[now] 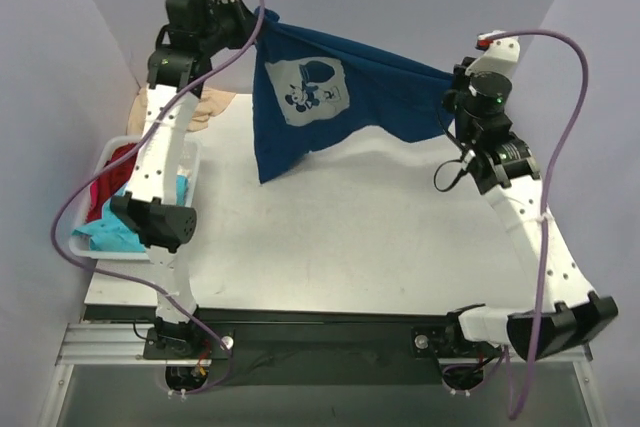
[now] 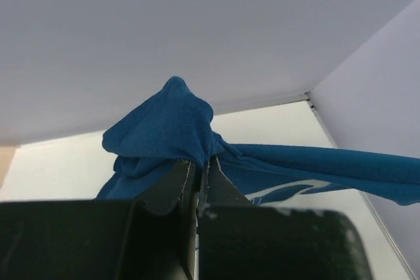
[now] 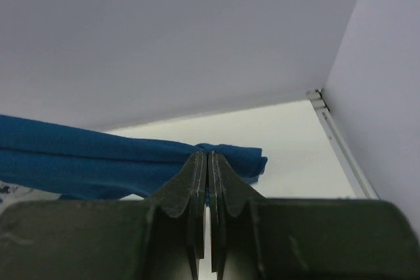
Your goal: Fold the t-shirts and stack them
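The navy blue t-shirt [image 1: 330, 97] with a pale blue cartoon print hangs stretched in the air between both arms, its lower part drooping toward the table. My left gripper [image 1: 256, 25] is shut on one bunched corner of the navy t-shirt [image 2: 164, 129] at the far left; the jaws [image 2: 200, 162] pinch the cloth. My right gripper [image 1: 452, 82] is shut on the other corner of the navy t-shirt [image 3: 131, 159] at the right, jaws [image 3: 208, 155] closed on the fabric. Red [image 1: 112, 179] and turquoise [image 1: 115, 232] t-shirts lie crumpled in a bin at the left.
A white bin [image 1: 84, 247] stands at the table's left edge beside the left arm. A beige cloth [image 1: 205, 107] lies at the back left. The white table [image 1: 360, 237] has walls close behind and at both sides.
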You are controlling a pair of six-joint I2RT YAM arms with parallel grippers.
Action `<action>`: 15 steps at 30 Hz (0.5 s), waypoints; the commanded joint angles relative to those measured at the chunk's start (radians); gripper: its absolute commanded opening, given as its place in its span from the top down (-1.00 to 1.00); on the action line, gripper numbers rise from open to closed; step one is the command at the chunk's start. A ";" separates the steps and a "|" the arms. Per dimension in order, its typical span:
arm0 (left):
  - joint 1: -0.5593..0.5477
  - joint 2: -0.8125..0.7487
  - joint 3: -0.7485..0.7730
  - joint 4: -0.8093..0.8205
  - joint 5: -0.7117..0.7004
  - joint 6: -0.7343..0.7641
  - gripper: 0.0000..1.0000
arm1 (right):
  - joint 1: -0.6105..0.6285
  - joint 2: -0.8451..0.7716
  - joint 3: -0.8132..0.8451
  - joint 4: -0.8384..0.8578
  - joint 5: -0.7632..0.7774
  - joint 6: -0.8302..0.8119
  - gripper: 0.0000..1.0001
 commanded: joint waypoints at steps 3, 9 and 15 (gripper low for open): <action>0.099 -0.209 0.064 -0.029 -0.138 0.104 1.00 | 0.049 -0.168 -0.059 -0.024 0.119 -0.189 1.00; 0.098 -0.307 0.125 -0.087 -0.167 0.142 1.00 | 0.156 -0.323 -0.123 0.011 0.130 -0.252 1.00; 0.098 -0.346 0.251 -0.149 -0.123 0.156 1.00 | 0.206 -0.484 -0.189 0.081 0.125 -0.238 1.00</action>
